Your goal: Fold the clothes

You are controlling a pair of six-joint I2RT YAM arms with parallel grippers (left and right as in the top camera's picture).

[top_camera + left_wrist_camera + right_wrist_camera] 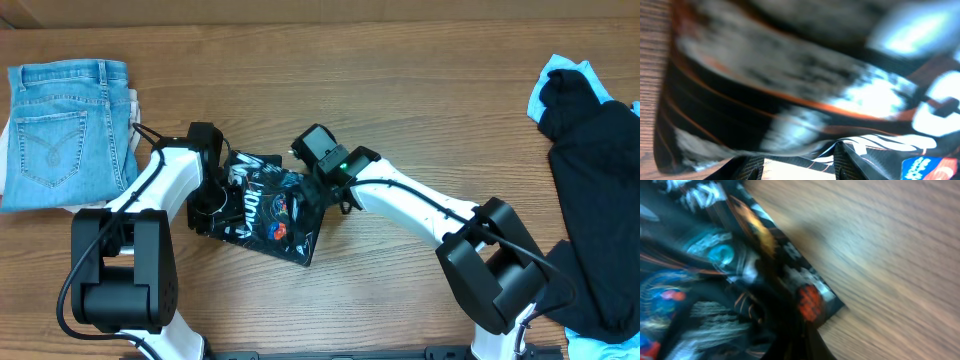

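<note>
Centre of frame, between both arms: jersey (268, 215) (black, orange lines, white lettering) crumpled on desk (380, 300). At its right edge, right tool (322, 192) closed, pinching cloth. At its left edge, left tool (213, 197); fingers (844, 165) stand apart, cloth draped close over them, grip or none: cannot tell (wrist view blurred). Farther: folded jeans (65, 135) upper left; black garment (595, 190) lying on light-blue garment (548, 92) at right edge.

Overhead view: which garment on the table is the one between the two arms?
The black jersey with orange lines and white lettering, bunched in the middle. The jeans lie folded far left; the plain black garment and light-blue garment lie far right.
</note>
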